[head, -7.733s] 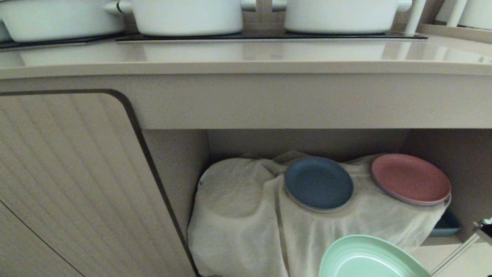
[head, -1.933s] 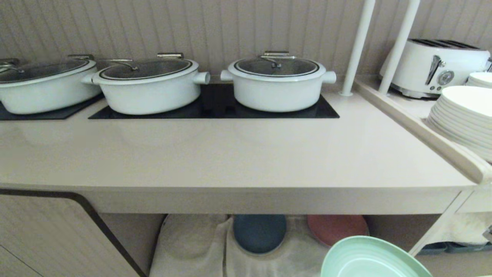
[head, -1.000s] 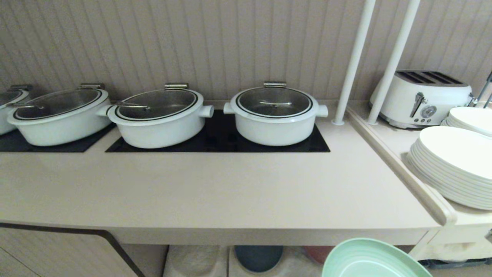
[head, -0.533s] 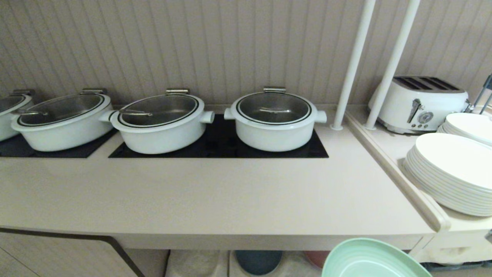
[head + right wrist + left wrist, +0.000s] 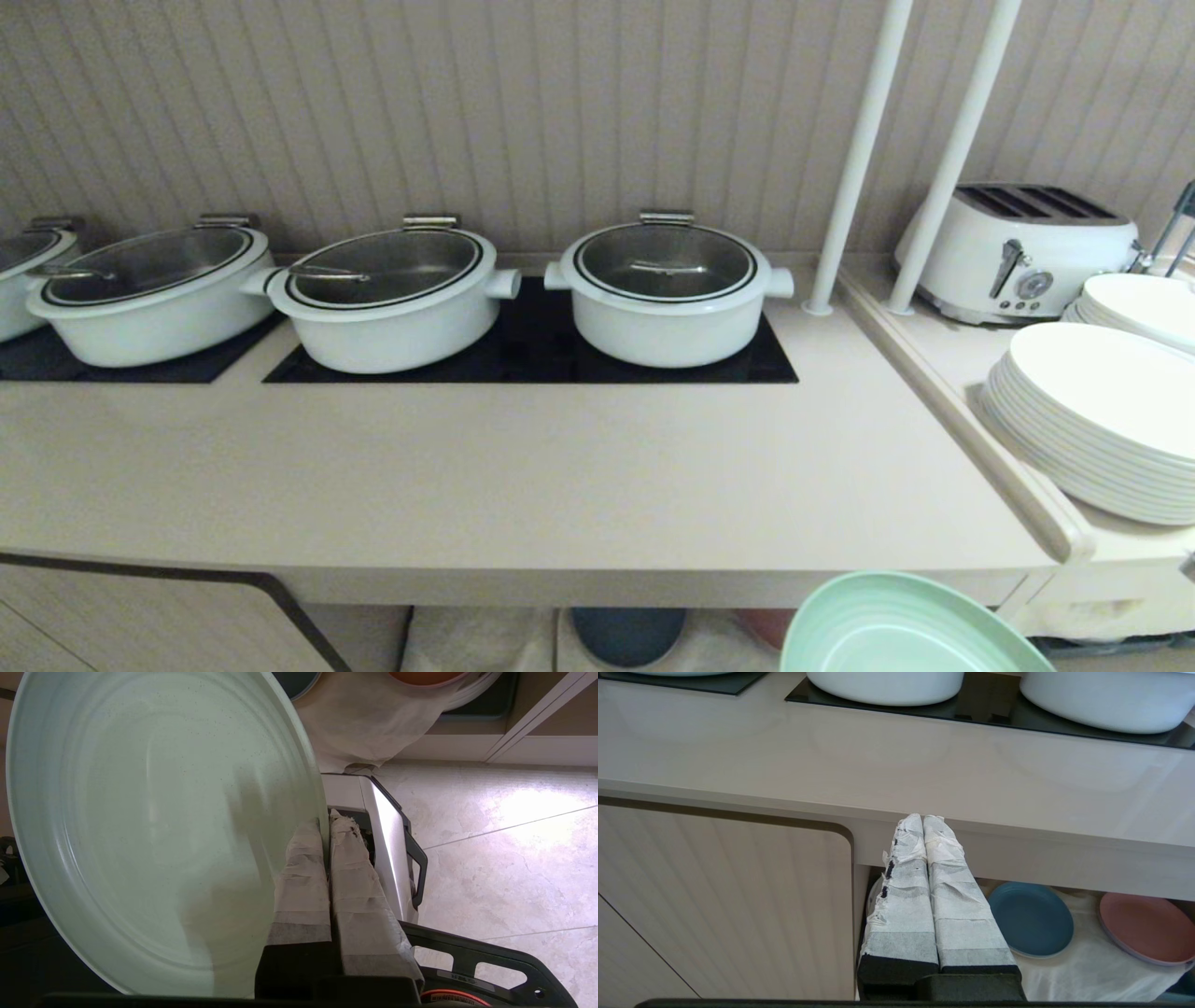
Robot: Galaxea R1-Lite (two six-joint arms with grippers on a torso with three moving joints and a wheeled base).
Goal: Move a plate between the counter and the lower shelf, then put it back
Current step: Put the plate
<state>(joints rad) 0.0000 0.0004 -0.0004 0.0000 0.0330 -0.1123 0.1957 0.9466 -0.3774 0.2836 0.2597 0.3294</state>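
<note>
Head view: plate (image 5: 910, 627) cut off at near right edge, in front of and below tabletop (image 5: 523, 467); neither gripper visible there. Lower shelf (image 5: 1087, 970) mostly hidden under tabletop; blue plate (image 5: 627, 633) and pink plate (image 5: 1148, 926) lie on its cloth. Right gripper (image 5: 327, 826) pinches plate rim, jaws nearly together. Left gripper (image 5: 923, 819) closed, empty, near tabletop edge. Four pots (image 5: 667, 289) stand far.

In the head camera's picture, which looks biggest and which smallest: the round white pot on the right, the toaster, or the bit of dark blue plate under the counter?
1. Round white pot and toaster: they look about alike, too close to rank.
2. Dark blue plate: smallest, only a sliver showing below the counter.
</note>
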